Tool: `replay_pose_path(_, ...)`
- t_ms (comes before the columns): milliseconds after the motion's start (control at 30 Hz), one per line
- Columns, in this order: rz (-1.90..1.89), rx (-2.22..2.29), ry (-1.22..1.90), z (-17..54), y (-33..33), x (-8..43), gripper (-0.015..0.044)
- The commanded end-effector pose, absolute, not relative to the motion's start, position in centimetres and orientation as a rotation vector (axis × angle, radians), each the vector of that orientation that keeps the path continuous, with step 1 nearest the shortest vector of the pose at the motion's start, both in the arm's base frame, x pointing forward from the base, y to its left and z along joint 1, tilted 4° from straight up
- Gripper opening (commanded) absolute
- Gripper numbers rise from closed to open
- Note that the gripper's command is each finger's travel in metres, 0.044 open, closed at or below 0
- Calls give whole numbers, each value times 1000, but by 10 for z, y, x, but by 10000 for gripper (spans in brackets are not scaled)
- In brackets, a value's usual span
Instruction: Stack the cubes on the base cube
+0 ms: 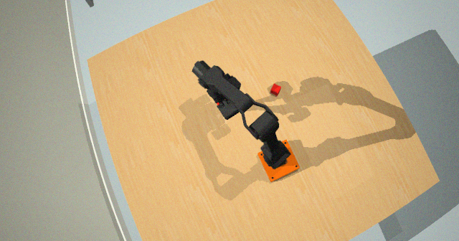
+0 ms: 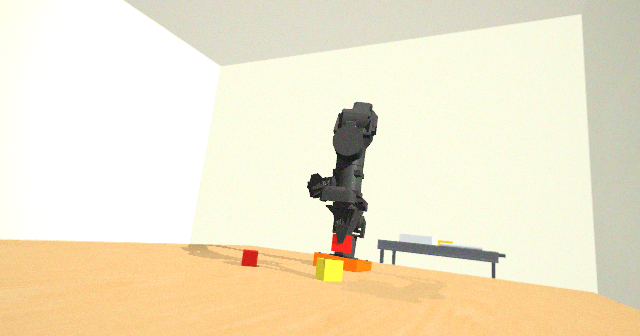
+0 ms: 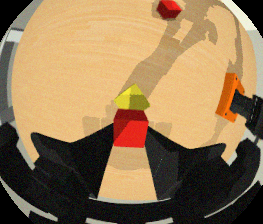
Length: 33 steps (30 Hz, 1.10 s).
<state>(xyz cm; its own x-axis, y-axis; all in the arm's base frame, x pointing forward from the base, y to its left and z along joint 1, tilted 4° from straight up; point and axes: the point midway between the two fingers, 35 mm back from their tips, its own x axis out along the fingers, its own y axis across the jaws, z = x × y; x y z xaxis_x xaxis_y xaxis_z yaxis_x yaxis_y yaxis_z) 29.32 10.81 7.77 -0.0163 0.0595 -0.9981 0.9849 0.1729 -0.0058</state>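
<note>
Top: 1 red cube (image 1: 275, 90) lies between the bench's (image 1: 161, 155) (image 2: 150, 296) upper and right edges; the gripper is mostly hidden.
Exterior: the partly closed gripper (image 2: 342, 238) (image 3: 130, 127) grips another red cube (image 2: 342, 244) (image 3: 130, 133) above the bench; 1 yellow cube (image 2: 330, 270) (image 3: 132, 98) sits nearer the bench's front edge.
Wrist: fingers flank the held cube.

2 cubes (image 2: 342, 244) (image 2: 250, 258): red | 1 cube (image 2: 330, 270) (image 3: 132, 98): yellow | base plate (image 1: 271, 176) (image 2: 361, 265) (image 3: 225, 102): orange
</note>
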Motion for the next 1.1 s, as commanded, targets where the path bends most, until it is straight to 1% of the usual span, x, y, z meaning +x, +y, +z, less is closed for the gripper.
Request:
replay_pose_path(0, -1065, 1123, 1342, 68, 110, 293, 105)
replay_pose_path(900, -1059, 1118, 1345, 64, 110, 292, 105)
replay_pose_path(1033, -1059, 1118, 1345, 64, 110, 292, 205)
replay_pose_path(1067, -1059, 1118, 1345, 64, 110, 292, 205)
